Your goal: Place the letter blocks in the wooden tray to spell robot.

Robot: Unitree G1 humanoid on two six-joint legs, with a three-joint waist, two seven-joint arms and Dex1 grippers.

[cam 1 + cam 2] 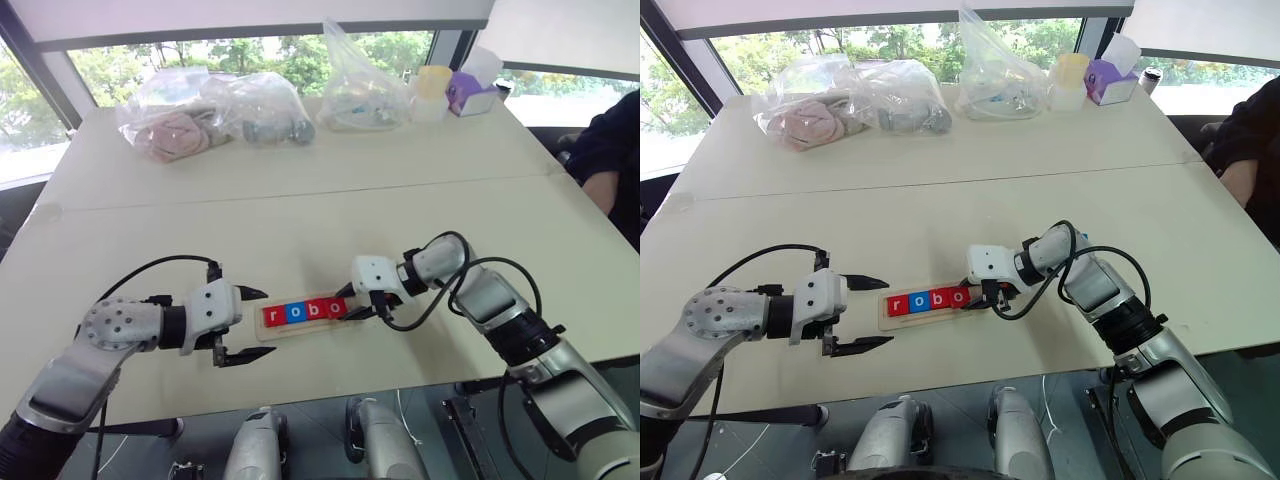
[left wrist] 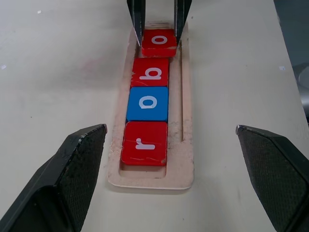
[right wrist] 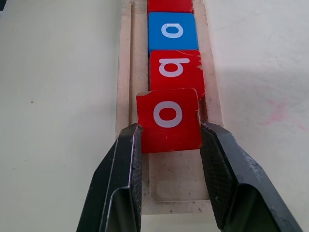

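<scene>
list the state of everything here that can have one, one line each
wooden tray: flat on the table, three tiles in it, end slot bare
red r tile: seated in tray
blue o tile: seated in tray
red b tile: seated in tray
red o tile: pinched, over the fourth slot
right gripper: shut on the red o tile
left gripper: open, holding nothing, beside the tray end
plastic bags: closed, lying on the far table

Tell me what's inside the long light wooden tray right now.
The long light wooden tray holds a red r tile, blue o tile and red b tile; the right gripper holds a red o tile over the fourth slot.
</scene>
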